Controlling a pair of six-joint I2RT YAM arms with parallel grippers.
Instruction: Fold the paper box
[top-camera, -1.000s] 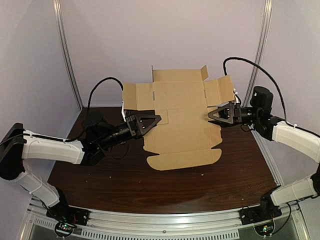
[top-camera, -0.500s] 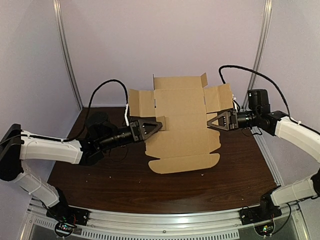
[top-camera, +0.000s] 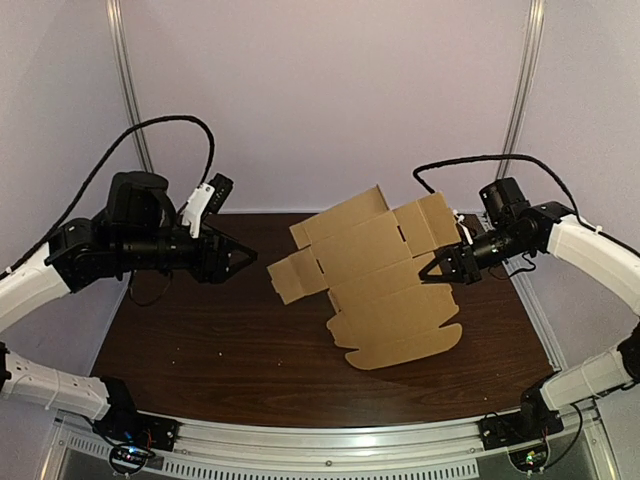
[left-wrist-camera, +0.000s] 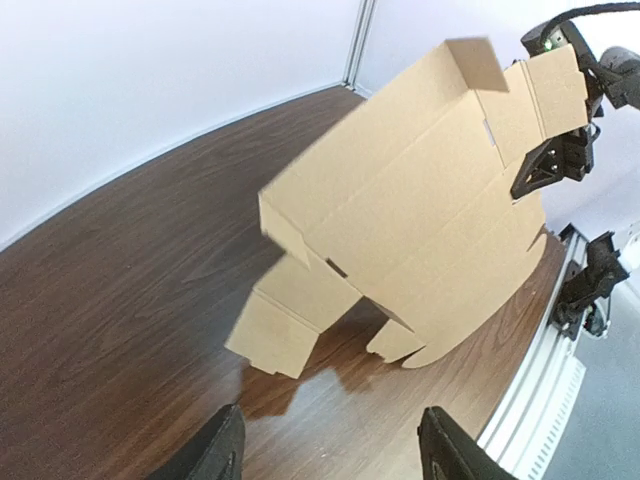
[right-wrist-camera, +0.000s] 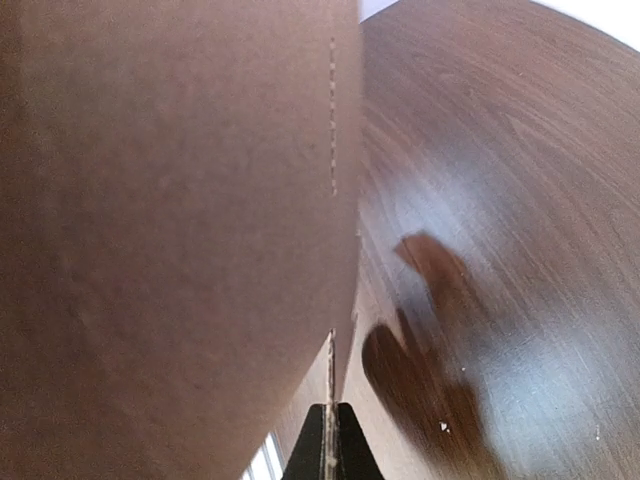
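Right claw (top-camera: 430, 278) pinches paper box (top-camera: 375, 275) edge — long axis diagonal across table (top-camera: 200, 340); left claw (top-camera: 245, 260) wide.

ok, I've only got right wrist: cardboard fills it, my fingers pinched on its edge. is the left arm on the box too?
Observer: No. The left gripper is open, apart from the paper box, off to its left over the table.
Operator: sheet flat?
Observer: Tilted. The right gripper holds its right edge up; the near flap hangs above the table.
Operator: any flaps folded?
Observer: The flap nearest the left arm is bent downward.
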